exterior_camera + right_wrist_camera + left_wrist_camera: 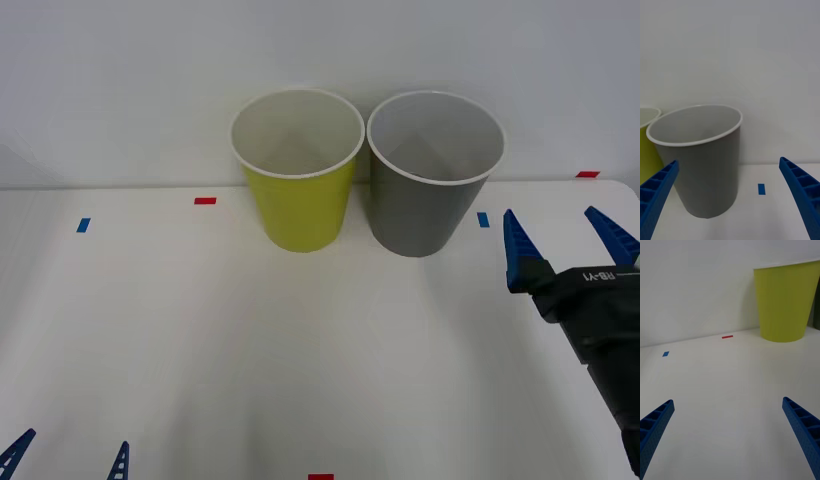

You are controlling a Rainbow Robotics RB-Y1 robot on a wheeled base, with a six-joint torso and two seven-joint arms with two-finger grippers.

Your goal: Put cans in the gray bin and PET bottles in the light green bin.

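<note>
The right gripper (570, 243) hangs spread and empty just beside the gray bin (430, 190), on its right. That bin stands touching or nearly touching the light green bin (298, 190) at the back of the white surface (250, 350). A careless sweep leftward could topple both. The left gripper (68, 455) waits spread, low and near.

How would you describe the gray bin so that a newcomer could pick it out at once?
At the far edge of the white table, against the wall, two tall tapered bins stand side by side. The gray bin is on the robot's right. Its dark gray wall sets it apart from the light green bin beside it.
</note>
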